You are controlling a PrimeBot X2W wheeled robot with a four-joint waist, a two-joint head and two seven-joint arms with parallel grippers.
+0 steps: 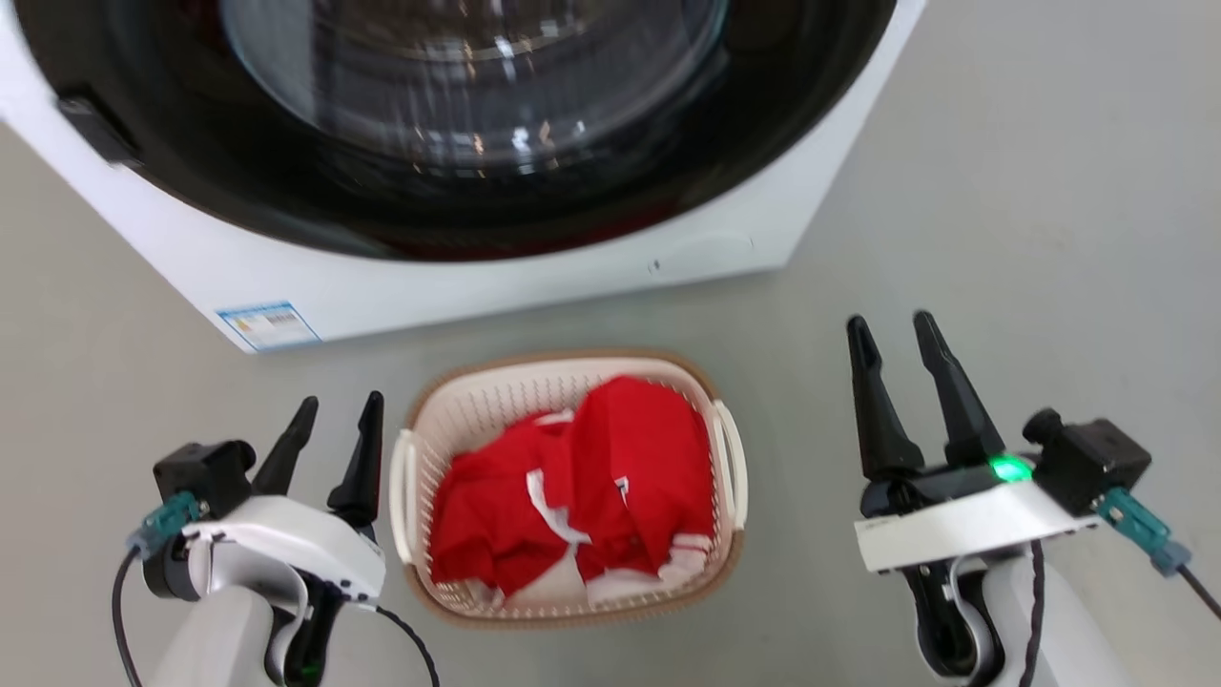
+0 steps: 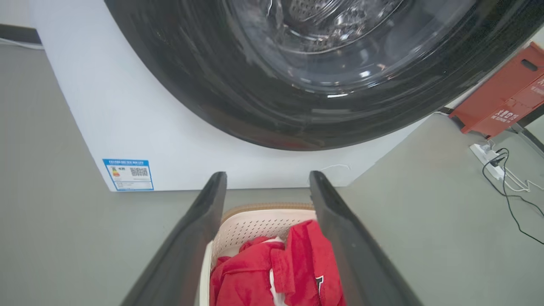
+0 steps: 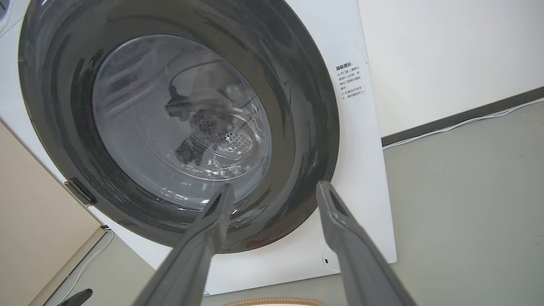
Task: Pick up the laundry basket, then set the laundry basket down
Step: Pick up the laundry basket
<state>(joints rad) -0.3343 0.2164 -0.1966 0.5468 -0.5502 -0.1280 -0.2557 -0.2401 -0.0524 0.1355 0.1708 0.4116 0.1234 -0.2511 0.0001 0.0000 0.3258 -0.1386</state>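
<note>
**R:** Status? Where's the basket?

**Me:** I see the small oval cream-white plastic laundry basket [image 1: 496, 396], perforated walls and brown woven-look rim, sitting upright on the grey floor [image 1: 1002, 191]. It's just in front of the white front-loading washing machine [image 1: 496, 286]. A crumpled red-and-white garment [image 1: 610, 458] lies inside it.

**R:** Left side?

**Me:** On the left gripper [image 1: 341, 404] both dark fingers [image 2: 199, 238] are spread, with nothing pinched. It sits just beside the basket's white left handle [image 1: 401, 496]. I can't tell from the head view whether the inner finger touches it. In my left wrist view the fingers frame the basket's far wall and the red cloth.

**R:** Right side?

**Me:** The right gripper [image 1: 889, 322] is also spread wide and empty. It's well apart from the white right handle [image 1: 734, 458], with bare floor between them. My right wrist view looks up at the machine's round dark-rimmed glass door [image 3: 178, 127], closed. A sliver of the brown rim shows at the bottom edge.

**R:** Anything else nearby?

**Me:** There's a blue label [image 1: 267, 326] on the machine's front, low and near its corner on my left. The left wrist view has a red box [image 2: 501, 93] beyond the machine's other side. Near it a white power strip [image 2: 486, 159] lies on the floor with black cables.
</note>
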